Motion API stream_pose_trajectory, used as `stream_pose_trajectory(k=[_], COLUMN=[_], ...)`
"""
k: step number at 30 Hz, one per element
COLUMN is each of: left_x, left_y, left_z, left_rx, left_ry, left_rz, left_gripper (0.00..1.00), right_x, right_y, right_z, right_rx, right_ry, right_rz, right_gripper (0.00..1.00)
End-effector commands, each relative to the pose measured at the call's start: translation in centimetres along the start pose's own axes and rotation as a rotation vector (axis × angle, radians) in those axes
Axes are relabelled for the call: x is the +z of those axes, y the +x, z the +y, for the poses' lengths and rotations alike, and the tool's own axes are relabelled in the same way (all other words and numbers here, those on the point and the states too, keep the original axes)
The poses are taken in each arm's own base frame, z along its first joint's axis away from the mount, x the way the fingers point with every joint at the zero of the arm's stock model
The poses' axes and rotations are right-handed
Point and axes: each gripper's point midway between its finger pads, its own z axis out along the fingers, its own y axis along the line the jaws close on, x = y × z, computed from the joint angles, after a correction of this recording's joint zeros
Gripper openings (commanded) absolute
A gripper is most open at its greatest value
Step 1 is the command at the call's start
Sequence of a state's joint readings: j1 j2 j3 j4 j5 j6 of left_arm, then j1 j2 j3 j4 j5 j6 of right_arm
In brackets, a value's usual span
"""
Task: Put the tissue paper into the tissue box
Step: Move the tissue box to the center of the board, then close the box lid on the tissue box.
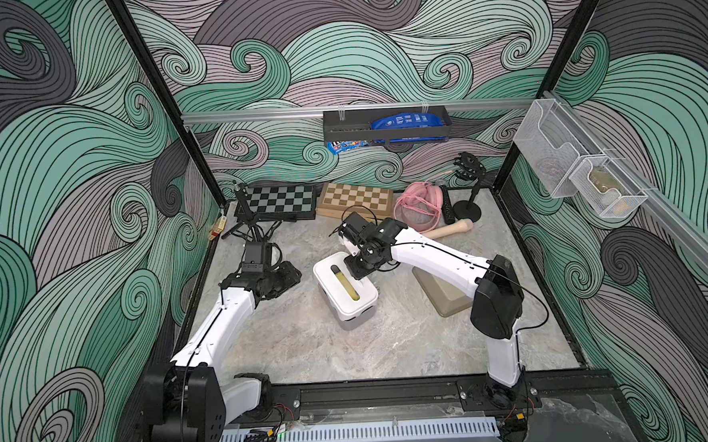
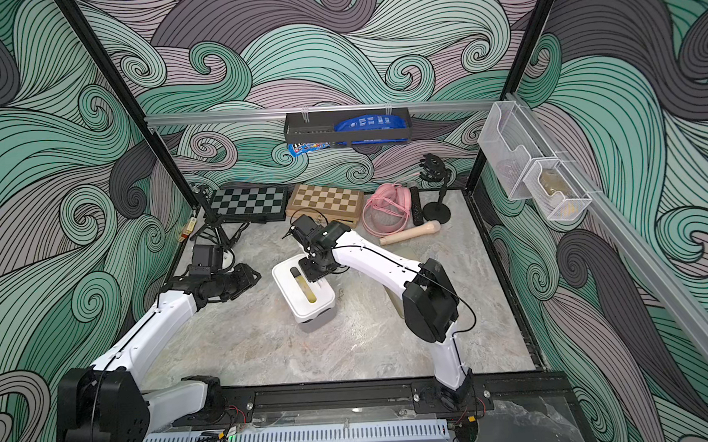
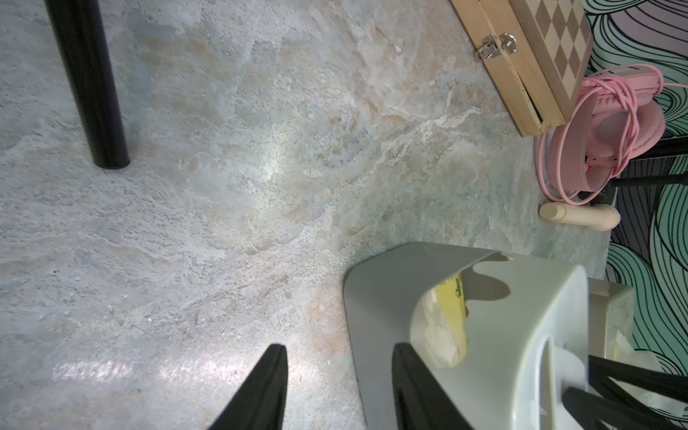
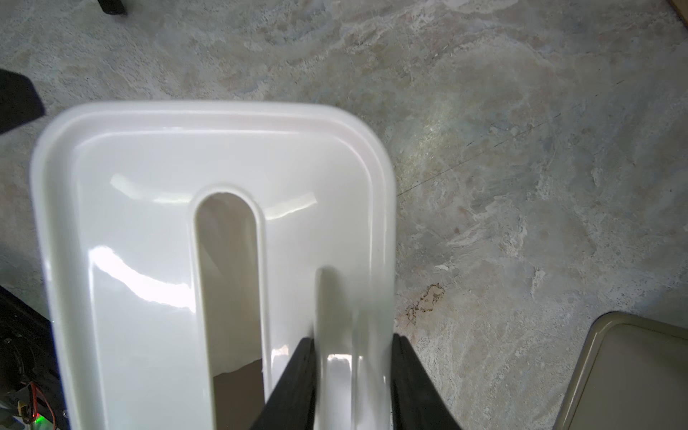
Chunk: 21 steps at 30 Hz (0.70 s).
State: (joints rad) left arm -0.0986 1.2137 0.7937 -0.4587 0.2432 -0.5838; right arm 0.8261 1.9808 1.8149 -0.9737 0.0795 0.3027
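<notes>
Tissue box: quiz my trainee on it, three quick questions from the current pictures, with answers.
1. Which arm's pincer grips the tissue box? A) left B) right C) neither
2. True or false: the left pincer is clamped on the box.
3. Fill in: through the slot in the box's top shows a yellow ____.
Key: 1 B: the right pincer clamps it at one side. 2 False: it stands open, gripping nothing. 3 tissue pack.
</notes>
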Motion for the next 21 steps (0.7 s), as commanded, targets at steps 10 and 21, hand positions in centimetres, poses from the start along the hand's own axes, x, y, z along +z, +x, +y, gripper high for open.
stream_pose_trajectory(k=[10, 21], left_x=[5.6, 5.8], left_y=[-1.4, -0.9], left_z=[0.7, 0.9], left_rx=[0.01, 0.028], left_ry=[0.009, -0.006], left_rz=[0.01, 0.02], left_gripper=[0.49, 0.49], right_x=[-1.8, -2.3], right_y=[-1.3, -1.4], right_z=[-0.6, 0.4], right_rx=[0.042, 0.026], right_ry=[0.051, 0.041], right_rz=[-0.06, 0.009], right_gripper=[0.22, 0.2])
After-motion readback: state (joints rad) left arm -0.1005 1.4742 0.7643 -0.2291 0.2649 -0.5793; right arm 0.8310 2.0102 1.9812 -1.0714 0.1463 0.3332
